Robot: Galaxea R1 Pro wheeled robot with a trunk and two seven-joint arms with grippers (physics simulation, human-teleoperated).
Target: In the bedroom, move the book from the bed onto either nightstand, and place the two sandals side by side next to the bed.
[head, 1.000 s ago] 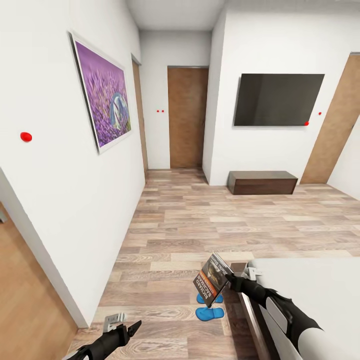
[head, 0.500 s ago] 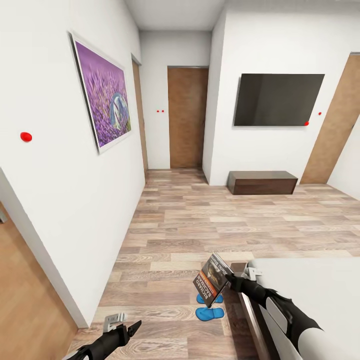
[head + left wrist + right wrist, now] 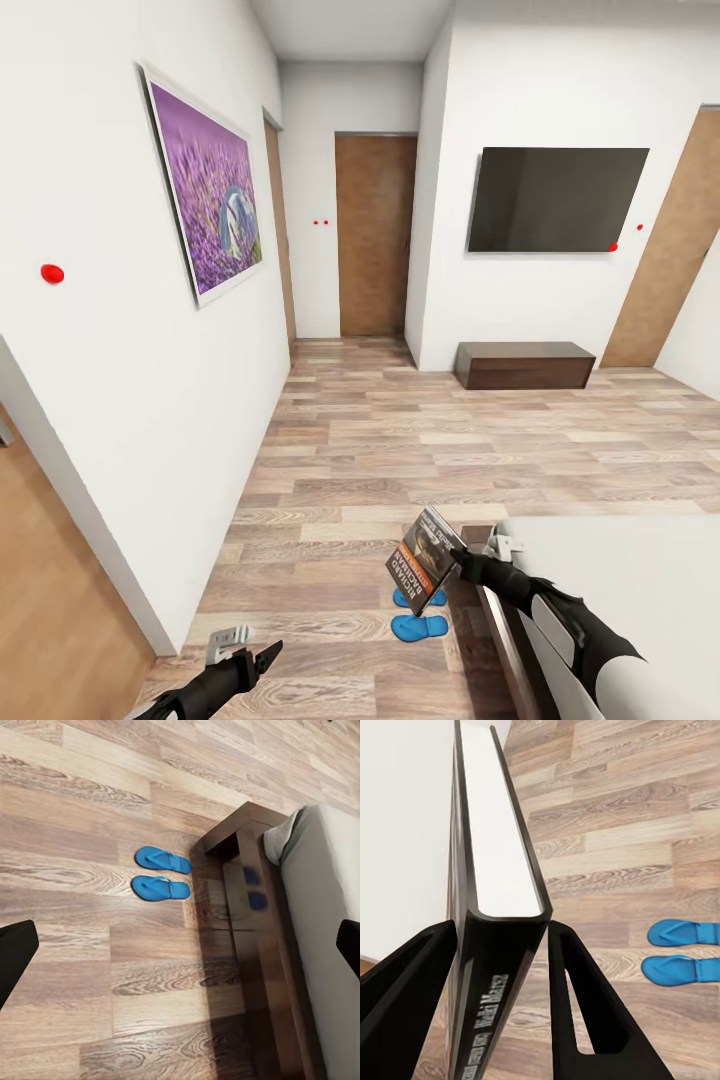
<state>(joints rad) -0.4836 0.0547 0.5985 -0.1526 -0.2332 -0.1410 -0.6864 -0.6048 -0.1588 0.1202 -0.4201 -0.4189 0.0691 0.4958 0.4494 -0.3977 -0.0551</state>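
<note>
My right gripper (image 3: 458, 566) is shut on the book (image 3: 424, 558), a dark paperback with an orange strip, held tilted in the air just off the bed's corner. In the right wrist view the book (image 3: 495, 907) stands edge-on, clamped between both fingers (image 3: 585, 1020). The two blue sandals (image 3: 419, 627) (image 3: 404, 598) lie side by side on the plank floor below the book, close to the bed's dark frame (image 3: 500, 620). The left wrist view shows them as well (image 3: 162, 859) (image 3: 160, 887), beside the frame (image 3: 255, 945) and grey mattress (image 3: 322, 907). My left gripper (image 3: 236, 650) hangs open low on the left. The nightstand is out of view.
A white wall (image 3: 130, 400) with a purple picture (image 3: 205, 195) runs close along the left. Ahead are a wall TV (image 3: 555, 198), a low dark bench (image 3: 525, 365), and wooden doors (image 3: 375, 235) (image 3: 665, 255). Open plank floor (image 3: 400, 450) stretches between them.
</note>
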